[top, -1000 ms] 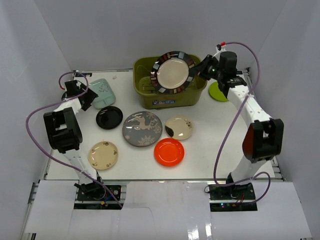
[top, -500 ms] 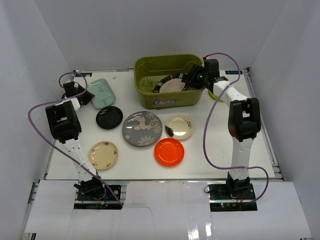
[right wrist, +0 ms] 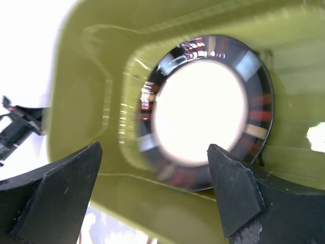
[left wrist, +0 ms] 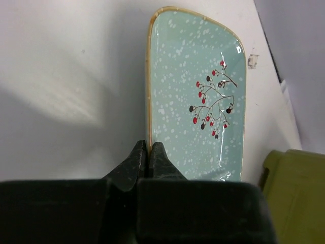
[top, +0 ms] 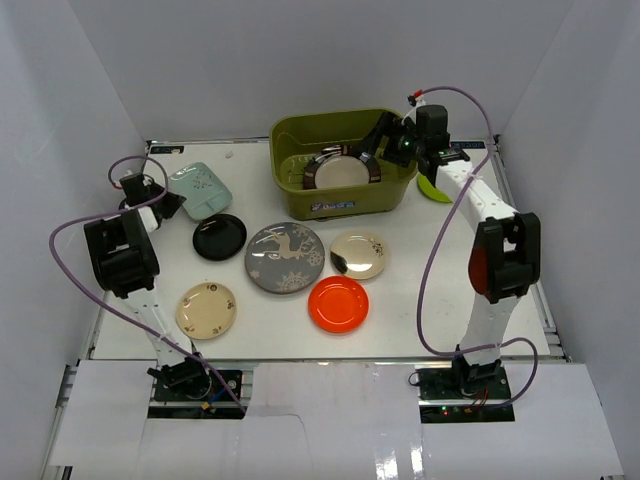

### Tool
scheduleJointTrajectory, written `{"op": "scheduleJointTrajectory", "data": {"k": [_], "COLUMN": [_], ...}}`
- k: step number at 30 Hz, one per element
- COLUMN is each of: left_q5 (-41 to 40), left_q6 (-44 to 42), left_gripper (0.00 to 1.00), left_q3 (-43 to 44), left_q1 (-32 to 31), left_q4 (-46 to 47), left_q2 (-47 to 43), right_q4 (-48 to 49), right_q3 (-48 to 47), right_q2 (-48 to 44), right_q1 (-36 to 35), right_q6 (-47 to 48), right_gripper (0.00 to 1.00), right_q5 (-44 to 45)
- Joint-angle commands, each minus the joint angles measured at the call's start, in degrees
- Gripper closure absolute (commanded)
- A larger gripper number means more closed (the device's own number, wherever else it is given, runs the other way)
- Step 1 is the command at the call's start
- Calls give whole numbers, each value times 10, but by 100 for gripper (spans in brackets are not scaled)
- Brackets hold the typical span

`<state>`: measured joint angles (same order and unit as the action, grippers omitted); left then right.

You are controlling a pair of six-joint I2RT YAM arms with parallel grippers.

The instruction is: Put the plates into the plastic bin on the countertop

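the dark-rimmed plate (top: pixel 343 168) is lying inside the green bin (top: pixel 292 135) at the back of the countertop (top: pixel 420 290). the right gripper (right wrist: pixel 153 150) is hovering over it with its fingers spread wide, holding nothing. the left gripper (left wrist: pixel 150 152) is pinching the rim of the teal plate (left wrist: pixel 198 96), which seems to be tilting off the surface. the black plate (top: pixel 219 235), deer plate (top: pixel 284 257), cream plate (top: pixel 358 255), orange plate (top: pixel 338 304) and beige plate (top: pixel 206 309) are sitting in front of the bin, and the lime plate (top: pixel 435 186) is lying just right of it
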<state>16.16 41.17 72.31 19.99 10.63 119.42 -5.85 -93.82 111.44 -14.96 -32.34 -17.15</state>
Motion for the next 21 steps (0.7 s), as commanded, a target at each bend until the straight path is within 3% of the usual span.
{"op": "scheduleJointTrajectory", "data": {"k": [1, 7, 9, 12, 13, 14, 16, 18, 19, 21], "left_q5": [33, 70, 78, 90, 88, 83, 56, 34, 5, -44], "left_q6": [65, 128, 129, 117, 110, 99, 71, 57, 44, 29], "left_gripper": [100, 100, 100, 100, 100, 100, 100, 100, 100, 100], "left_q3": [-13, -42, -38, -2, 9, 35, 69, 109, 122, 159], "left_q1": [12, 3, -9, -48, -80, -101, -162, -202, -249, -283], "left_q4": [54, 88, 83, 45, 23, 11, -32, -50, -67, -85], "left_q2": [-139, -275, -302, -331, -335, -341, -337, -323, -315, -286], "right_q4": [16, 68, 106, 139, 145, 152, 166, 168, 170, 165], "right_q3": [9, 141, 221, 324, 352, 406, 461, 533, 555, 607], "right_q2": [-91, -230, -290, -363, -380, -401, -460, -521, -538, -581], "right_q1": [-2, -2, -2, -2, -2, -2, -2, -2, -2, -2], "right_q6": [39, 36, 18, -5, -11, -17, -32, -36, -36, -34], "right_gripper": [10, 7, 0, 23, 35, 59, 79, 92, 92, 92], "right_q5": [-46, -47, -47, -46, -42, -39, -28, -18, -18, -33]}}
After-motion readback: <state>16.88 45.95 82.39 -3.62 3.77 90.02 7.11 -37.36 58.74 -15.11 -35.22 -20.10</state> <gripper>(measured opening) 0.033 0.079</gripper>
